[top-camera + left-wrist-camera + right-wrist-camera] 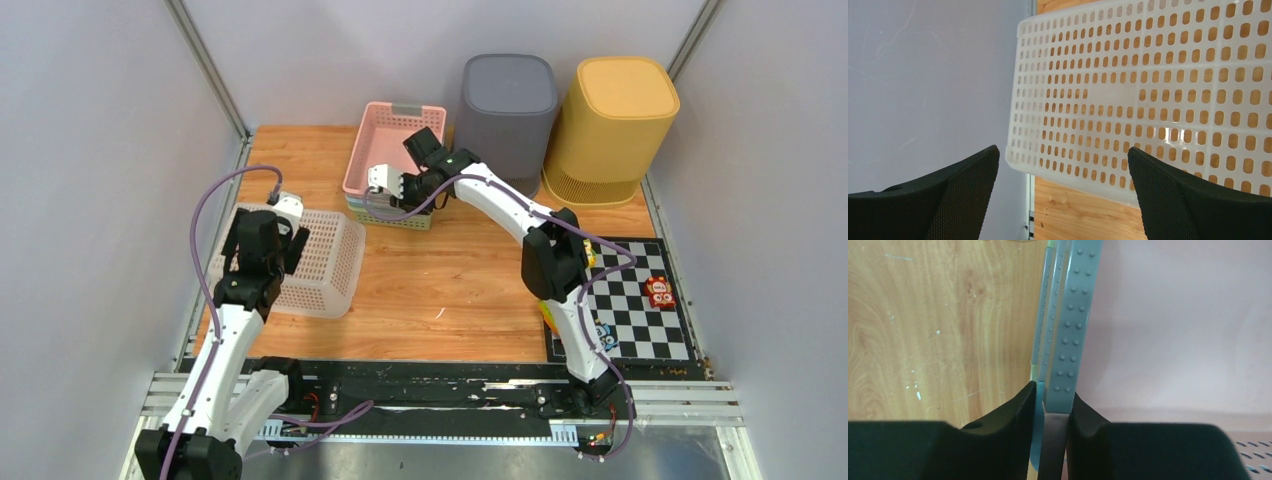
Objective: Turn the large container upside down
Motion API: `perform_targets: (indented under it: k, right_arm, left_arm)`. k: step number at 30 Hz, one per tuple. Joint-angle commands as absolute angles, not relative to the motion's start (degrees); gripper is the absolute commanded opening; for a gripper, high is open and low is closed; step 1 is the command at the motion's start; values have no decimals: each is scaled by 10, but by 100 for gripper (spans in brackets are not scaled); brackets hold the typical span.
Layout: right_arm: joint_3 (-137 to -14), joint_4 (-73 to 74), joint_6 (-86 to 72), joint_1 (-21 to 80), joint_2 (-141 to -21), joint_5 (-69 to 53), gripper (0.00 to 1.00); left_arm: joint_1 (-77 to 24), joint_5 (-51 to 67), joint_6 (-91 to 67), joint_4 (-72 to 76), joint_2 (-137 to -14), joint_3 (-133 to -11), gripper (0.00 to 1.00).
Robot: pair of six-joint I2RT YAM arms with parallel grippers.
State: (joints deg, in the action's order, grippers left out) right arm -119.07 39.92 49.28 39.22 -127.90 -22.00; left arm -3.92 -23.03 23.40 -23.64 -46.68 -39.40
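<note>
Right fingers [1015,412] clenched on the pink basket [1173,330] rim.
I see its grey strip [1070,330] pinched between them; left fingers [960,195] released, white basket [1158,90] just beyond their tips.

The wooden table [450,290] in front of me is carrying everything. At my left, a white basket [325,265] is lying base-up along the table's edge. Toward the back, a pink basket [375,150] is sitting nested in a green one [400,221] that is resting on the wood. To the right of them, a grey bin [507,110] and a yellow bin [610,130] are standing side by side. At my right, a checkered mat [640,315] is lying flat, bearing a small red toy [659,291].
</note>
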Motion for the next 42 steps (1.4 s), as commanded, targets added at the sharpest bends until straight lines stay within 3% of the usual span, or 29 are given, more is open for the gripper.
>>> perform_targets:
  k: [1, 10, 16, 22, 32, 42]
  right_arm:
    - [-1162, 458, 529, 392, -1252, -241, 24]
    - [-1130, 497, 583, 391, -1233, -243, 11]
    - [-1130, 540, 596, 390, -1229, -239, 10]
    - [-1124, 603, 606, 388, -1208, -250, 10]
    - [-1024, 654, 596, 389, -1119, -317, 9]
    - [-868, 656, 559, 389, -985, -350, 9]
  left_arm:
    - [-37, -248, 224, -251, -456, -383, 100]
    - [-37, -275, 256, -244, -459, -367, 100]
    - [-36, -315, 286, -224, -474, -337, 100]
    - [-36, -285, 305, -200, -488, -328, 100]
    - [-36, -275, 286, -145, -621, -372, 100]
    - [-36, -231, 234, -141, -783, -496, 100]
